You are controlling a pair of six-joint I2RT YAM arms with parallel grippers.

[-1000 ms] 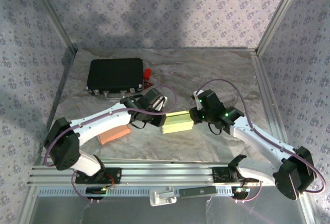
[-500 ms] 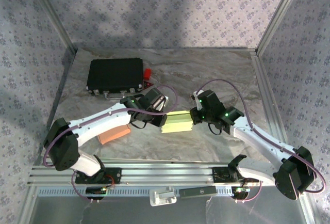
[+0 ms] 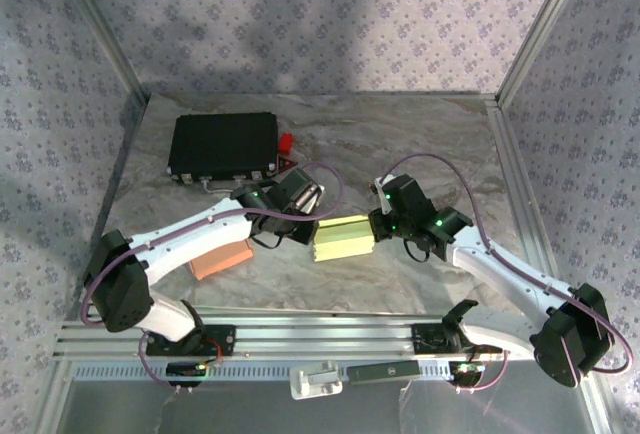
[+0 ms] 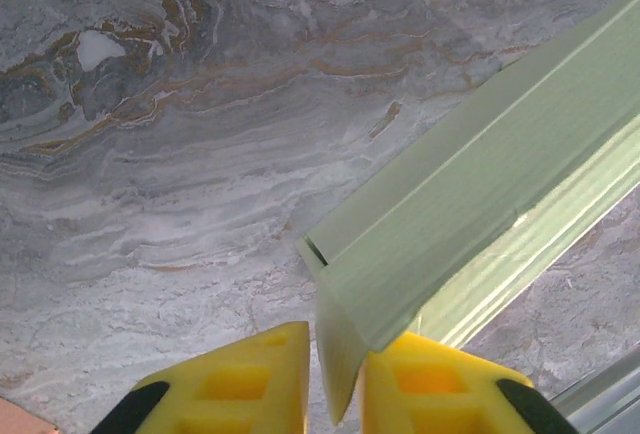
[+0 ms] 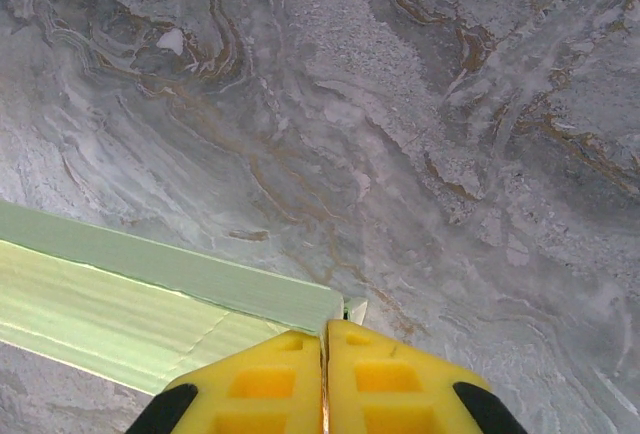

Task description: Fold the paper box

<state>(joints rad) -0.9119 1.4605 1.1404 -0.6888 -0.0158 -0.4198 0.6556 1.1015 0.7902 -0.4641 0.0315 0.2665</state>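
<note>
While the pale green paper box (image 3: 343, 237) is mid-table between both arms, the left gripper (image 4: 335, 394) pinches its end flap and the right gripper (image 5: 325, 352) is closing at the other end. Grey marbled tabletop (image 3: 430, 144) underneath, black rectangular case (image 3: 222, 144) far-left, floral-papered walls (image 3: 300, 14) all round.

no legible text, labels, brands, numbers or signs on anything
</note>
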